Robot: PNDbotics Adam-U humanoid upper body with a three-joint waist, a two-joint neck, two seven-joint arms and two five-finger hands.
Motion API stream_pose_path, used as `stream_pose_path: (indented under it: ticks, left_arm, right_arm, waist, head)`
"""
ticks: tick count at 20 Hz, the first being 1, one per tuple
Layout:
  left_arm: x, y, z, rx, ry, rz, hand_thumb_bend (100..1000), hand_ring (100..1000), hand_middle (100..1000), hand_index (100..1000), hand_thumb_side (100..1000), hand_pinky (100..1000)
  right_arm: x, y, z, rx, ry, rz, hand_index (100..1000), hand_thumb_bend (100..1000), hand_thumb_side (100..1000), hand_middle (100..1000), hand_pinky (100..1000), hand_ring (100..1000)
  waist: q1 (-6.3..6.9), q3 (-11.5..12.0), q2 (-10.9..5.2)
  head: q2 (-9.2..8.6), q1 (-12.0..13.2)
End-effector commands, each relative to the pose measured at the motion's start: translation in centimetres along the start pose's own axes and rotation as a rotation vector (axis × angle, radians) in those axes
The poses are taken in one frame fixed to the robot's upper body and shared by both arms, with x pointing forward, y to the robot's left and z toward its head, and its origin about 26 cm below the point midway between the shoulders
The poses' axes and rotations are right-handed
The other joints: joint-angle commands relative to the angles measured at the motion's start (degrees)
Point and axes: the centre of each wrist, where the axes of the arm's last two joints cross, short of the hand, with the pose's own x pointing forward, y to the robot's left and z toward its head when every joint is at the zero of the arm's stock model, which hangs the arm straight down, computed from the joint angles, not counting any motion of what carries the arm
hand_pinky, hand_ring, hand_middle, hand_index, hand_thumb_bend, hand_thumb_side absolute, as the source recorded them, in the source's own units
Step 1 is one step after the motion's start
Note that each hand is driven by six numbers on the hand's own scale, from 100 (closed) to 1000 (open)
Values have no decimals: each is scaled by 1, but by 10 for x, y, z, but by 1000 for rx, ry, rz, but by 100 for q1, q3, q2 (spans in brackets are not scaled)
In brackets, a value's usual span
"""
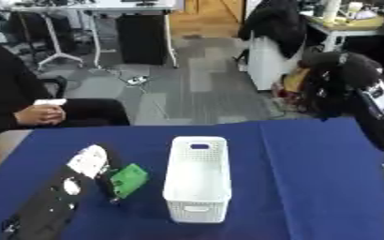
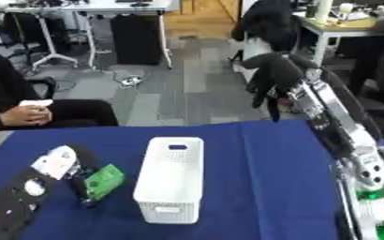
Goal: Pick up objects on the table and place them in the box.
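Left hand: the left hand (image 2: 77, 176) reaches in from the worktop's left near corner, its fingers curled round the green object (image 2: 105, 181), which it holds just above the blue cloth (image 2: 261, 187).
Green object: a flat green piece, tilted in the grasp, just to the left of the box and apart from it.
Box: the white perforated box (image 2: 172, 185) stands upright near the middle of the worktop, open at the top; nothing can be made out inside it.
Right hand: the right hand (image 2: 270, 75) hangs raised past the worktop's far right edge, fingers drooping, relaxed and holding nothing.
Risk: the object probably has to clear the box's near wall; carried too low, it could knock the light box sideways or tip it.
Risk: the tilted piece could slip from the fingers before reaching the opening and land on the cloth.
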Motion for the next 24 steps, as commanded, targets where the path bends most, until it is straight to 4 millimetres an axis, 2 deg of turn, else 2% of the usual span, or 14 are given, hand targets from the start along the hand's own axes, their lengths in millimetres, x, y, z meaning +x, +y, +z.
stream_pose_path:
  ticks: [1, 2, 3, 5, 7, 8, 10, 12, 14, 15, 17, 21, 24]
  left_arm:
    - [-9, 3, 3, 3, 5, 26, 256, 941, 1000, 883, 1000, 919]
    - [-8, 3, 3, 3, 1, 33, 274, 961, 1000, 902, 1000, 929]
    - [-8, 2, 3, 4, -3, 40, 165, 856, 897, 811, 1000, 868]
    - [-7, 1, 2, 7, -15, 60, 100, 772, 811, 752, 1000, 807]
    - [-7, 1, 2, 12, -23, 79, 100, 685, 729, 683, 998, 738]
    - [-7, 0, 2, 14, -25, 87, 100, 655, 702, 663, 974, 715]
    - [-8, 1, 2, 21, -30, 104, 100, 546, 587, 552, 889, 606]
    - [-9, 2, 3, 30, -36, 114, 100, 468, 506, 466, 855, 515]
    - [-10, 4, 5, 37, -43, 115, 100, 377, 421, 386, 856, 416]
    - [-11, 5, 6, 41, -48, 114, 100, 357, 402, 370, 855, 394]
    - [-14, 8, 8, 55, -57, 114, 100, 256, 305, 292, 846, 277]
    - [-20, 13, 15, 88, -73, 110, 100, 141, 210, 237, 831, 178]
    - [-23, 14, 19, 107, -83, 111, 100, 100, 178, 214, 817, 144]
  right_arm:
    - [7, -3, -3, -1, -27, 14, 765, 320, 1000, 515, 214, 439]
    - [7, -3, -3, 0, -27, 13, 765, 320, 1000, 515, 214, 439]
    - [7, -3, -3, 0, -26, 13, 765, 320, 1000, 515, 213, 439]
    - [7, -4, -3, 0, -25, 13, 765, 320, 1000, 514, 213, 439]
    - [7, -4, -3, 0, -24, 13, 765, 320, 1000, 515, 213, 439]
    - [6, -4, -3, 0, -24, 13, 765, 320, 1000, 515, 213, 439]
    - [6, -4, -3, 0, -23, 13, 765, 320, 1000, 515, 213, 439]
    - [6, -4, -3, 0, -22, 13, 765, 320, 1000, 515, 213, 439]
    - [6, -4, -3, 1, -22, 14, 765, 320, 1000, 515, 213, 439]
    - [6, -4, -3, 1, -22, 14, 765, 320, 1000, 515, 213, 439]
    - [6, -4, -3, 1, -21, 14, 765, 320, 1000, 515, 213, 439]
    - [6, -4, -2, 1, -20, 15, 765, 320, 1000, 515, 213, 439]
    - [6, -4, -2, 1, -19, 16, 765, 320, 1000, 515, 213, 439]
  waist:
    - [-5, -5, -45]
    - [-6, -5, -45]
    - [-6, -4, -46]
    - [-7, -2, -47]
    - [-8, 0, -47]
    - [-8, 1, -47]
    - [-9, 5, -48]
    - [-9, 9, -49]
    - [-9, 8, -50]
    - [-9, 7, -51]
    - [-8, 8, -52]
    - [-7, 12, -54]
    - [-8, 16, -55]
  head:
    - [26, 5]
    - [34, 7]
    - [41, 11]
    - [52, 15]
    - [60, 18]
    - [62, 18]
    - [64, 18]
    - [69, 20]
    - [73, 29]
    - [74, 32]
    - [78, 37]
    - [90, 48]
    - [93, 50]
